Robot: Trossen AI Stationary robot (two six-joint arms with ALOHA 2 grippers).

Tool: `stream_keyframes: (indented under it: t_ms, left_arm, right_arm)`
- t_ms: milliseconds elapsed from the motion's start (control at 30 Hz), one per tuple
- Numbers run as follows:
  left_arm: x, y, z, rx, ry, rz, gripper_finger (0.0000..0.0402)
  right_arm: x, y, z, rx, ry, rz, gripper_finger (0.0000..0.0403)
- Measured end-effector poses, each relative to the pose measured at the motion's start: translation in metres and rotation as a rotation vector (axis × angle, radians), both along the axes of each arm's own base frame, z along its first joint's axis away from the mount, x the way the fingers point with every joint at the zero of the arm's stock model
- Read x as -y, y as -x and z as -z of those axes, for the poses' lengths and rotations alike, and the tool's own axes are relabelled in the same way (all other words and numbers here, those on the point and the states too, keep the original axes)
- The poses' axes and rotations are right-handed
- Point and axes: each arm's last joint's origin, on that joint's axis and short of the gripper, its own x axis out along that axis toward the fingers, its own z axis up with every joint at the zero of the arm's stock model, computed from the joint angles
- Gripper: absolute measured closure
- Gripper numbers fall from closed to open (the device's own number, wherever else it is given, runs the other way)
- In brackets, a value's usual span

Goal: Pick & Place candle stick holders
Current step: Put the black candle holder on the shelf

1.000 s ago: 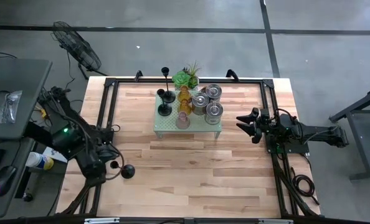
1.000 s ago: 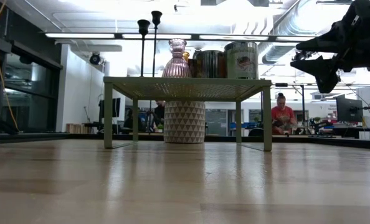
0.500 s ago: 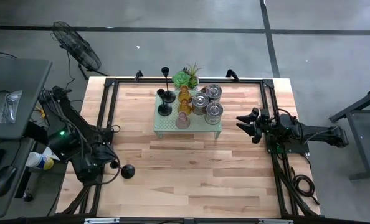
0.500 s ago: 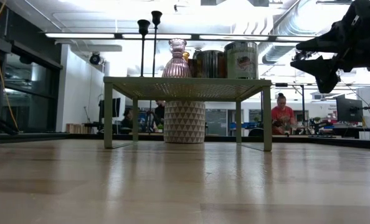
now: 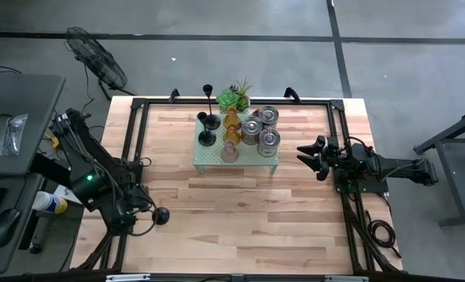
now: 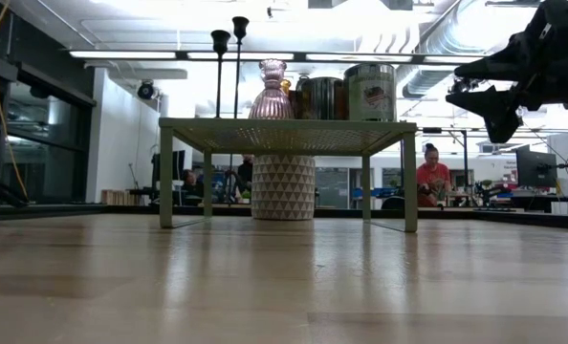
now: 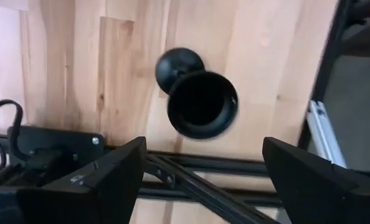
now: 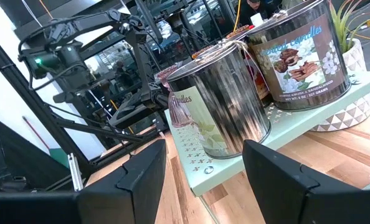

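A short black candle stick holder (image 7: 197, 99) stands on the wooden table (image 5: 240, 227) near its left near corner, also seen as the black holder (image 5: 161, 215) in the high view. My left gripper (image 7: 200, 180) points down beside it, open, its fingers wide apart and clear of the holder. More holders stay on the pale green stand (image 5: 209, 160): two thin black ones (image 5: 207, 121), two amber ones (image 5: 231, 129), a pink glass one (image 5: 229, 151) and silvery tins (image 5: 261, 129). My right gripper (image 5: 311, 159) waits open at the table's right, pointing level at the stand.
A green spiky plant (image 5: 234, 98) in a white patterned pot (image 6: 282, 187) stands behind the stand. Black frame rails (image 5: 135, 141) run along the table's edges, one right under my left gripper (image 7: 191, 186). People show in the room beyond the table (image 6: 435, 177).
My left arm has sunk a little toward the table by the near left corner, and its wrist has rolled. The black holder on the table has kept its place.
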Motion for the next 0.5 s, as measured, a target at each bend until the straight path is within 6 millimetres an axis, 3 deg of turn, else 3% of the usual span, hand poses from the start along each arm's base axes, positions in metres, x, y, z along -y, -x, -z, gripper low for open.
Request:
stream_keyframes:
  t_ms: [233,500]
  left_arm:
    - [-0.001,-0.002,0.014,0.039,-0.07,-0.082,0.0084]
    - [0.002,-0.004,0.02,0.011,0.001,-0.338,0.0084]
  right_arm:
    - [0.0,0.0,0.0,0.0,0.0,0.0,0.0197]
    - [0.0,0.0,0.0,0.0,0.0,0.0,0.0197]
